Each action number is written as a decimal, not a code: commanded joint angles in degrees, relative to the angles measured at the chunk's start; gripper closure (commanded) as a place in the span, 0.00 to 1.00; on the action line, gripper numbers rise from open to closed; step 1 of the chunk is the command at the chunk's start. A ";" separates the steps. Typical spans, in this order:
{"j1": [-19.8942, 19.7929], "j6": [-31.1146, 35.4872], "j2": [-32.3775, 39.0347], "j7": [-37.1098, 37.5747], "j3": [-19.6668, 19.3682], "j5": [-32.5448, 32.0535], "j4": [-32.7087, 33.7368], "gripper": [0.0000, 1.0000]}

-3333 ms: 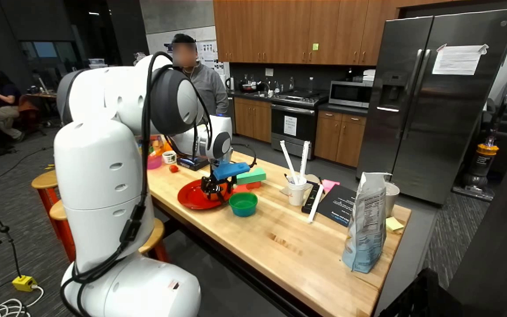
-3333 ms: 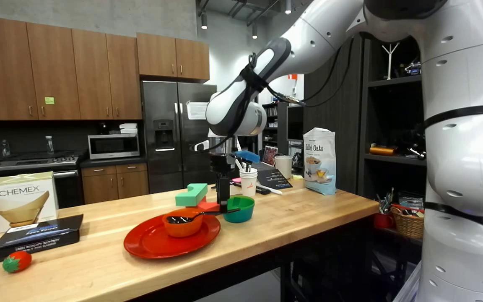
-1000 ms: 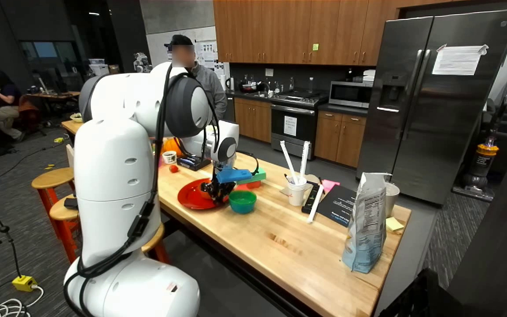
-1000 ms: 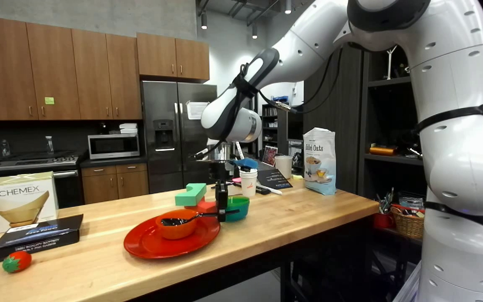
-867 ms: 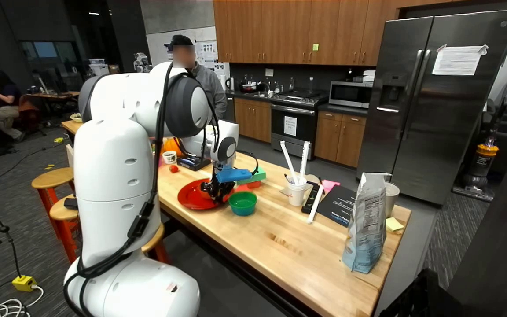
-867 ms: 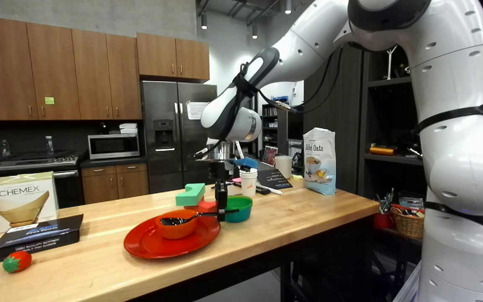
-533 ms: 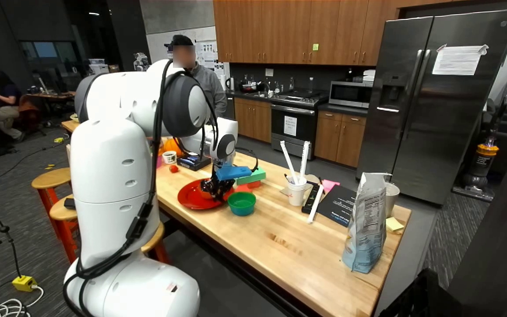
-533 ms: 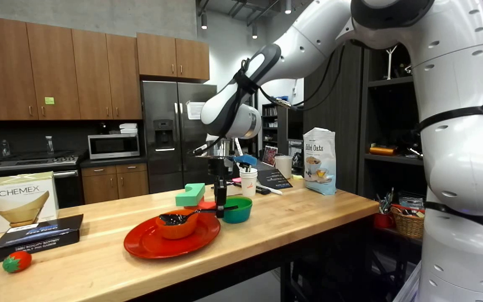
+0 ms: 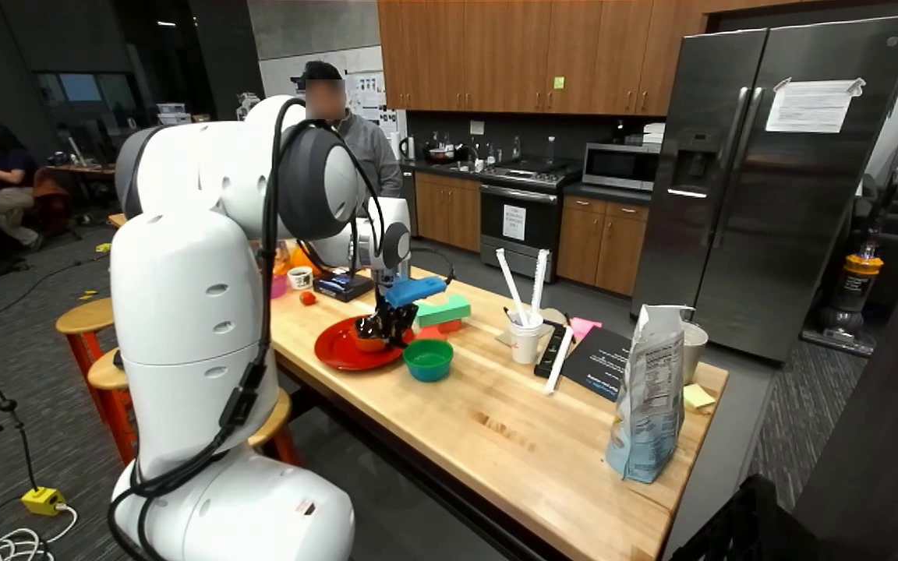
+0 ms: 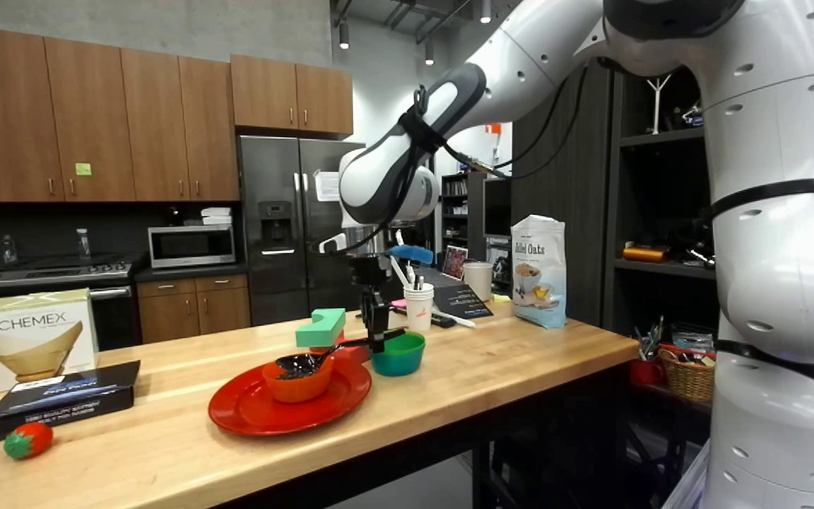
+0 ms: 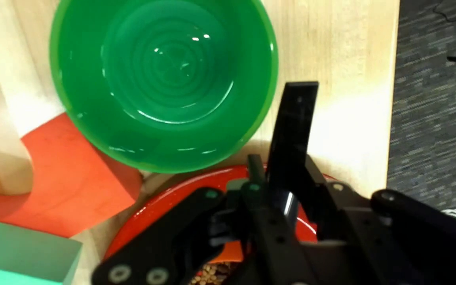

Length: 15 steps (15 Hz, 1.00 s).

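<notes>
As the jaws rose, the black spoon (image 10: 302, 363) steepened over the orange bowl (image 10: 297, 390)

Although the spoon had lain closer to level half a second earlier, its handle (image 11: 294, 122) now climbed more sharply from the head (image 10: 294, 365), which sat within the mouth of the orange bowl; whether it touched the inside could not be told. The jaws stood higher and leaned more than before. Over that half-second the orange bowl kept its place on the red plate (image 10: 244, 412), though it had slid slightly away from the green bowl (image 11: 172, 63) since the earliest moment.

Only the wrist view clearly showed small mixed grains (image 11: 210, 274) in the orange bowl, while the jaws hid the spoon's head there. In that view the handle's free end lay just beside the green bowl's rim; in an exterior view it crossed that rim. The Chemex box (image 10: 32, 343) on the worktop (image 10: 513, 350) appeared in an exterior view, outside the wrist view.

The jaws pinched the spoon's handle, parted by little more than its thickness, with the free end poking out beyond them.
</notes>
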 commanded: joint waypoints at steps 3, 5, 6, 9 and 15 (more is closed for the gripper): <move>1.82 -0.40 -2.73 -1.23 1.23 -8.98 -0.09 0.94; 2.23 1.02 -3.09 -2.48 1.73 -9.61 -0.31 0.94; 2.44 1.46 -3.22 -2.66 1.90 -10.16 -0.27 0.94; 3.06 2.35 -3.82 -1.78 1.97 -13.63 -0.39 0.94; 2.92 3.68 -4.94 0.73 1.48 -19.49 -0.65 0.94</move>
